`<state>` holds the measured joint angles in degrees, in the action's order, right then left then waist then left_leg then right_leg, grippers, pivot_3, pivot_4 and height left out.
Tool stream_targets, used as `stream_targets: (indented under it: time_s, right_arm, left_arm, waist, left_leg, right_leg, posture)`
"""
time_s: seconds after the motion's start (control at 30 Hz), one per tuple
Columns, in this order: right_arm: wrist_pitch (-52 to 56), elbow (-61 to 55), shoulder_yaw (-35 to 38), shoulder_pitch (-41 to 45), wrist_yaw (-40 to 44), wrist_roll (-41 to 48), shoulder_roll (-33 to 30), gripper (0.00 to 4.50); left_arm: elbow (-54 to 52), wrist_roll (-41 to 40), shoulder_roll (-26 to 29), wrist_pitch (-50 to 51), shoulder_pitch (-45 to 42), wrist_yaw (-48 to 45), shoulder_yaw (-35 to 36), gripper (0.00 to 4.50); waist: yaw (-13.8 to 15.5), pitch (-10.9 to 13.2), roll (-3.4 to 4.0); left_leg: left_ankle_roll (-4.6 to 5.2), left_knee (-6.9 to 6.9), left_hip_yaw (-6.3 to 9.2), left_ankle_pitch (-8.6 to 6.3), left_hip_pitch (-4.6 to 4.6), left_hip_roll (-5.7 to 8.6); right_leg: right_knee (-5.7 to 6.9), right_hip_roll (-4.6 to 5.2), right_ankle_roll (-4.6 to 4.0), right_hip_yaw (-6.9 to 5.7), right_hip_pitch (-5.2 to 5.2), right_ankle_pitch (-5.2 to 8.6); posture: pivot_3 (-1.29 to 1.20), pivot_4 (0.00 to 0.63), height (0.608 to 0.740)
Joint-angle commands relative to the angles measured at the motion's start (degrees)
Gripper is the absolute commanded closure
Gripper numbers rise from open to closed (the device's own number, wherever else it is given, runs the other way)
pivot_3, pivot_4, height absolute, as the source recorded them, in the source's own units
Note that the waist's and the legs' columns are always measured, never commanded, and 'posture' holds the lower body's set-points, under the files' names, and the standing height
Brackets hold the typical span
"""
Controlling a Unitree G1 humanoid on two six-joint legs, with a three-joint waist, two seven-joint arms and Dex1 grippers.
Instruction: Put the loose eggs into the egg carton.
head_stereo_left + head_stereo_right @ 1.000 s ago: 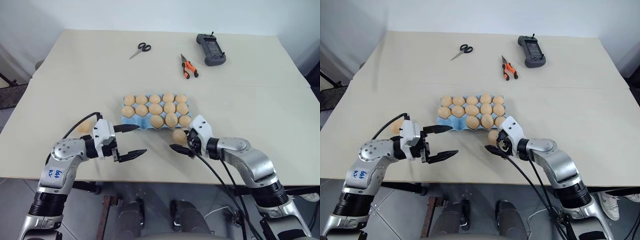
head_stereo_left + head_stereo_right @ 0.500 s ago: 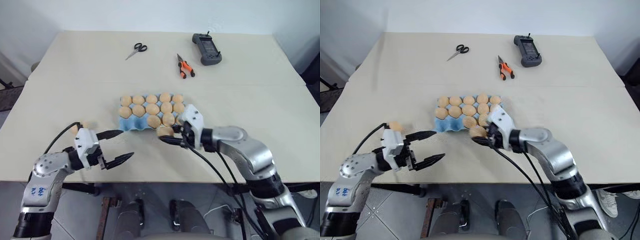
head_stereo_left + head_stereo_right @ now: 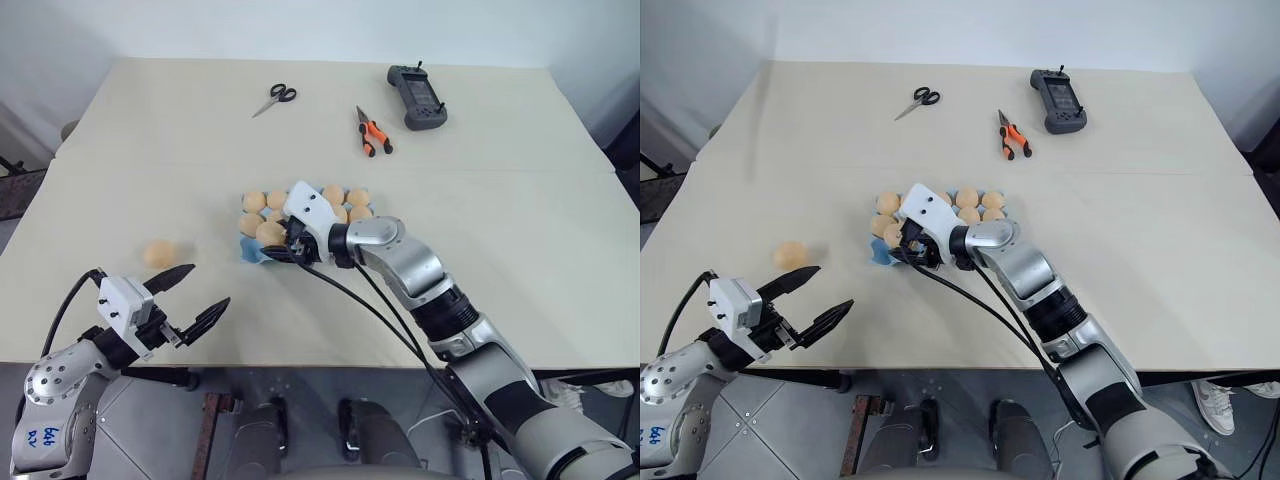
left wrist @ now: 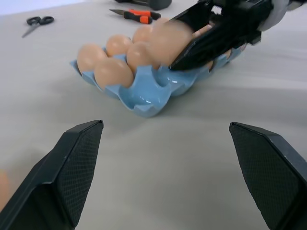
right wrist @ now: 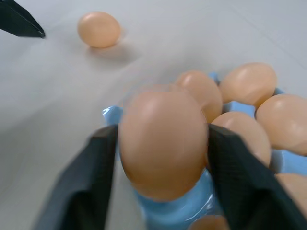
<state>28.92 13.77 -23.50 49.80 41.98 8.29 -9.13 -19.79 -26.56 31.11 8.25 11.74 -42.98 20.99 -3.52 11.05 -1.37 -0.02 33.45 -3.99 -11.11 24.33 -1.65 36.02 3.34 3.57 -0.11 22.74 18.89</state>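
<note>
- The right gripper (image 5: pixel 160 143) pinches an egg (image 5: pixel 163 139) over the near-left corner of the carton (image 3: pixel 252 250).
- Letting go off-centre could roll the egg off the rim onto the table (image 3: pixel 500 230).
- The left gripper (image 3: pixel 195 298), jaws spread, hangs near the last loose egg (image 3: pixel 158 253).

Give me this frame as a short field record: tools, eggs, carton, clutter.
right tool: shut on an egg, over the egg carton's near-left corner
left tool: open, holding nothing, near the table's front edge
loose egg: on the table, left of the carton
clutter: scissors, orange-handled pliers, grey handheld controller, all at the far side
</note>
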Motion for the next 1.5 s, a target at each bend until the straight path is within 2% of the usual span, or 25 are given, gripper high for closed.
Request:
stream_targets:
  time_s: [0.03, 0.07, 0.17, 0.3, 0.4, 0.5, 0.73, 0.83, 1.1, 1.33, 1.5]
  right_arm:
    - [-3.0, -2.5, 1.4, 0.7, 1.9, -0.3, -0.3, 0.3]
    - [-3.2, -4.3, 2.1, 0.3, 3.2, 0.5, -1.1, 0.02]
    - [-5.0, -9.3, 3.9, -1.6, 7.3, 2.8, -3.9, 0.02]
    - [-17.8, -13.1, 10.1, -9.6, 16.3, 7.5, -10.4, 0.02]
    - [-21.6, -12.9, 15.5, -16.3, 21.3, 11.7, -14.9, 0.02]
    - [-26.3, -8.8, 24.4, -22.7, 24.5, 17.6, -17.0, 0.02]
    - [-35.9, -6.2, 29.1, -29.8, 32.1, 17.5, -22.7, 0.02]
    - [-38.8, -5.8, 29.4, -32.6, 33.4, 17.2, -23.5, 0.02]
    - [-39.6, -6.3, 29.0, -32.1, 33.0, 17.5, -23.6, 0.02]
    - [-39.7, -7.7, 27.8, -31.1, 32.6, 17.0, -23.0, 0.02]
    - [-38.2, -9.9, 26.9, -31.5, 30.6, 17.2, -21.9, 0.02]
  left_arm:
    - [-2.7, -1.1, -0.1, -0.5, 0.8, 1.0, 1.3, 0.0]
    - [-3.0, -1.1, -0.1, -0.5, 0.9, 1.3, 1.5, 0.0]
    - [-2.9, 0.3, -0.4, -1.0, 1.1, 3.5, 2.4, 0.0]
    - [-2.1, 0.5, -1.8, -2.4, 2.7, 7.6, 7.1, 0.0]
    - [-2.3, 0.4, -3.8, -3.1, 6.3, 9.8, 9.9, 0.0]
    - [-2.7, -0.2, -7.2, -3.7, 10.2, 13.0, 13.5, 0.0]
    - [-2.8, -2.9, -11.1, -2.7, 10.9, 18.8, 17.8, 0.0]
    - [-3.3, -3.6, -11.9, -1.7, 9.3, 21.3, 17.2, 0.0]
    - [-1.3, 0.6, -8.8, 3.6, 2.5, 26.3, 12.4, 0.0]
    - [9.7, 2.7, -2.7, 11.3, -12.1, 25.5, 5.4, 0.0]
    - [18.6, 6.3, -1.0, 9.8, -18.6, 23.3, 0.6, 0.0]
  waist:
    - [0.0, 0.0, 0.0]
    - [0.0, 0.0, 0.0]
    - [0.1, 0.0, 0.0]
    - [0.3, 0.0, -0.07]
    - [0.4, 0.0, -0.08]
    - [0.4, -0.1, -0.1]
    - [0.4, -0.1, -0.1]
    - [0.6, -0.1, -0.11]
    - [1.1, -0.1, -0.11]
    - [2.0, -0.1, -0.08]
    - [1.9, -0.1, -0.09]
  left_leg:
    - [-0.01, -0.05, -0.01, 0.0, 0.0, -0.01]
    - [-0.01, -0.07, -0.02, 0.01, 0.0, -0.03]
    - [-0.02, -0.12, -0.03, 0.0, 0.0, -0.05]
    - [-0.02, -0.12, -0.04, -0.01, -0.01, -0.05]
    - [-0.01, -0.08, -0.06, -0.03, -0.03, -0.05]
    - [0.01, -0.03, -0.06, -0.04, -0.16, -0.06]
    - [0.01, 0.2, -0.08, -0.04, -0.27, -0.15]
    - [0.02, 0.37, -0.08, -0.03, -0.24, -0.16]
    - [0.05, 0.43, -0.15, -0.01, -0.21, -0.16]
    - [0.05, 0.43, -0.16, -0.01, -0.21, -0.14]
    - [0.04, 0.4, -0.16, -0.01, -0.16, -0.14]
  right_leg:
    - [0.0, 0.02, 0.0, -0.1, 0.03, 0.0]
    - [0.0, 0.04, 0.0, -0.21, 0.04, 0.0]
    - [-0.01, 0.12, -0.01, -0.49, 0.05, 0.01]
    - [-0.08, 0.16, -0.01, -0.66, -0.03, 0.01]
    - [-0.13, 0.17, 0.0, -0.72, -0.11, 0.01]
    - [-0.15, 0.17, 0.0, -0.71, -0.27, 0.01]
    - [0.01, 0.13, -0.21, -0.7, -0.35, -0.01]
    - [-0.03, 0.14, -0.69, -0.7, -0.4, 0.24]
    - [0.0, 0.16, -0.52, -0.63, -0.39, 0.14]
    - [0.04, 0.17, -0.04, -0.64, -0.37, -0.13]
    - [-0.01, 0.17, 0.01, -0.66, -0.33, -0.15]
  posture:
    - [0.0, 0.15, 0.74]
    - [0.0, 0.15, 0.74]
    - [0.0, 0.15, 0.74]
    - [0.0, 0.15, 0.74]
    - [0.0, 0.15, 0.74]
    - [0.0, 0.15, 0.74]
    - [0.0, 0.15, 0.74]
    - [0.0, 0.15, 0.74]
    - [0.0, 0.15, 0.74]
    - [0.0, 0.15, 0.74]
    - [0.0, 0.15, 0.74]
